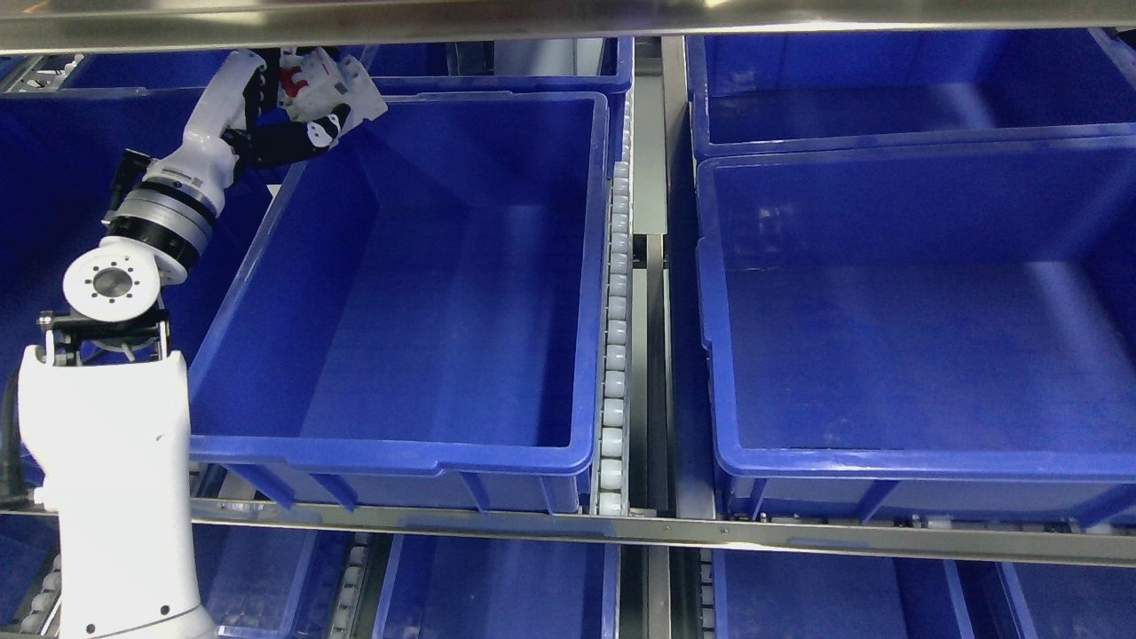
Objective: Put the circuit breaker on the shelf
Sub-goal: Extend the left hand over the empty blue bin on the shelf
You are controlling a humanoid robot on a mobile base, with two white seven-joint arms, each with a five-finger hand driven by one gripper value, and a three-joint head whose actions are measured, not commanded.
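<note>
Nearest the camera, the white left arm rises along the left side of the middle blue bin, which sits on the metal shelf. Beside that bin's right wall runs a strip of white rollers, and past it lies a second blue bin. At the middle bin's far left corner, above its rim, the left hand has its dark fingers curled around the white circuit breaker with its red part, holding it tilted.
</note>
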